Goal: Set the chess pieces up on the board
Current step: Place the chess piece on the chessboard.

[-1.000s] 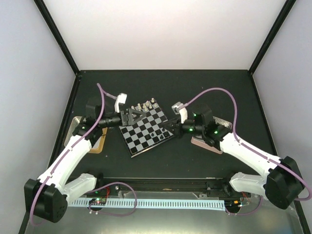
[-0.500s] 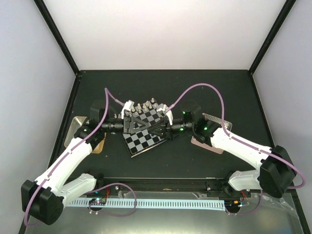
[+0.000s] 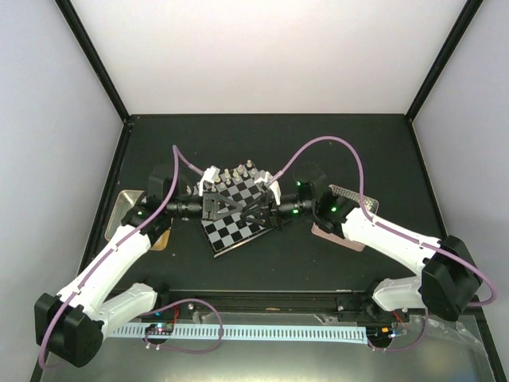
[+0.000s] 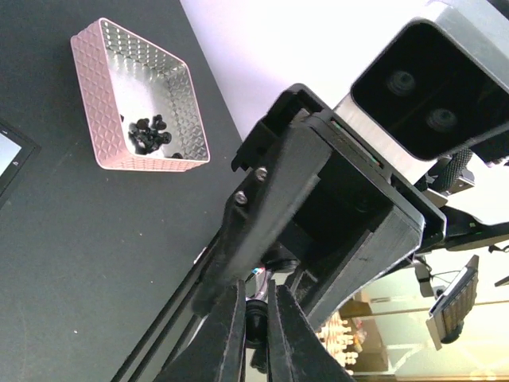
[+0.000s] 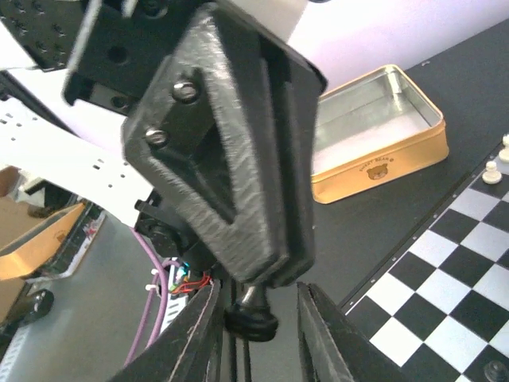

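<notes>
L gripper (image 4: 254, 309) over board (image 3: 232, 231) centre, clamped tight on black piece (image 5: 250, 317), R gripper (image 5: 259, 306) jaws slightly apart, loose around same piece

Left hand (image 4: 254, 338) — fingers (image 5: 231, 175) of matt black plastic, coarse-grained, with bright metal screws. Chess piece (image 5: 253, 317): glossy black. Board (image 5: 457, 239): smooth, satin black and silvery squares. Tray (image 4: 87, 103), upper left: pink embossed metal, shiny inside. Tin (image 5: 382, 171), upper right — tan-painted metal, bright bare interior. Bench (image 4: 71, 263): matt black.
</notes>
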